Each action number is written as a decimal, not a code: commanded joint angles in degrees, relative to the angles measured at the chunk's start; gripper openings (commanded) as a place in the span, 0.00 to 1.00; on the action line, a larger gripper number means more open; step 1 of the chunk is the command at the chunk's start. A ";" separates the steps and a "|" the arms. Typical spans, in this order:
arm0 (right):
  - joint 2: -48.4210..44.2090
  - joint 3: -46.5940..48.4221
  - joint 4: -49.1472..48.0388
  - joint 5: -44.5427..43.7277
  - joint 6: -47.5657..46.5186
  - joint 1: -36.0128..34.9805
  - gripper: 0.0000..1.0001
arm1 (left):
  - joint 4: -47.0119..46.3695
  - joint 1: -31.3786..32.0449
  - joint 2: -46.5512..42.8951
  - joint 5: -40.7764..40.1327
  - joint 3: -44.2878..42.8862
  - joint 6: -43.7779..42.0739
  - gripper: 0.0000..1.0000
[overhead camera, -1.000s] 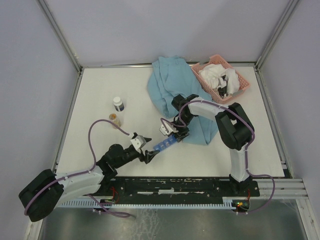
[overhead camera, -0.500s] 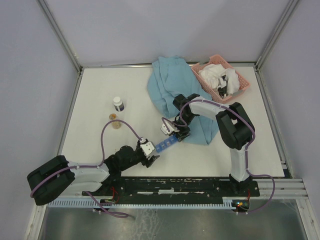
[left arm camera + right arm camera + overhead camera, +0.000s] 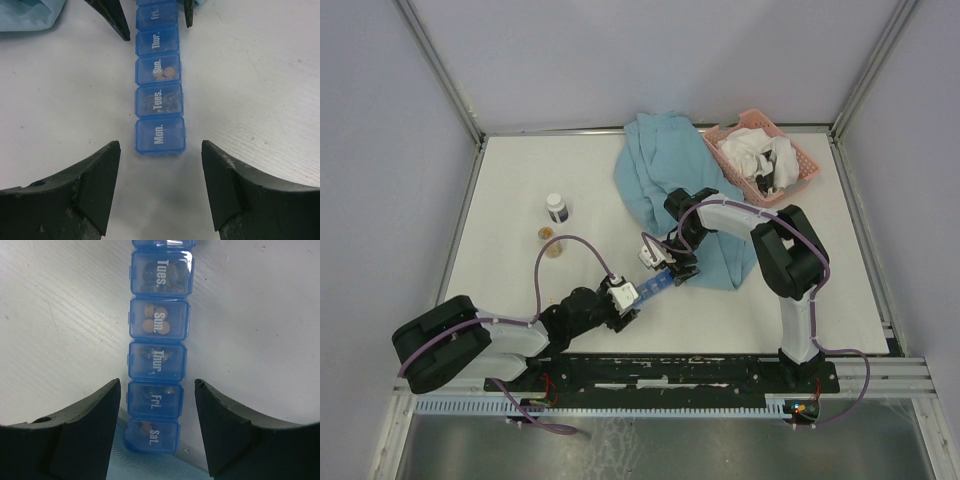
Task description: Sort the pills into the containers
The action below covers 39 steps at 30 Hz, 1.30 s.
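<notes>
Translucent blue plastic containers [image 3: 160,95] hold small round tan pills [image 3: 170,73].

**Organiser strip [image 3: 652,287]: flat, lids shut, some cells loaded**

We see one narrow blue translucent strip, a single row of square cells with white day labels. It lies flat on the white surface [image 3: 520,200], running diagonally in the top view. Labels we can read, in order: Mon., Tues., Sun., Thur., Fri., Sat. Every visible lid looks shut. The Mon. end sits on bare surface. The Sat. end rests on the edge of the light blue cloth [image 3: 120,452].

Pills [image 3: 154,326]: a few small round tan ones show through the Sun. lid, and one tan one in Sat. Tues. holds darker contents; we can't tell what. Thur. and Fri. contents are unclear through the plastic.
</notes>
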State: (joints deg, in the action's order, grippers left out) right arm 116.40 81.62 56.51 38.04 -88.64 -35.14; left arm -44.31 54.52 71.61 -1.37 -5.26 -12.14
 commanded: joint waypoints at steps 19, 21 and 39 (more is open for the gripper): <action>1.07 -0.69 -2.63 2.04 3.56 -0.90 0.59 | -7.81 0.50 4.90 -0.35 -3.26 -1.33 0.61; 1.13 -0.67 -2.59 1.95 3.57 -0.99 0.58 | -7.61 0.47 4.79 -0.24 -3.44 -1.22 0.60; 1.29 -0.27 -2.28 2.04 4.00 -1.08 0.56 | -2.80 0.42 4.14 0.04 -4.38 -0.76 0.59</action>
State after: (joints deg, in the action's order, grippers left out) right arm 117.19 80.99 53.82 38.94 -85.08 -35.90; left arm -45.80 54.52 76.23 -1.41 -7.73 -13.04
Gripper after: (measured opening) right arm 0.564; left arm 0.586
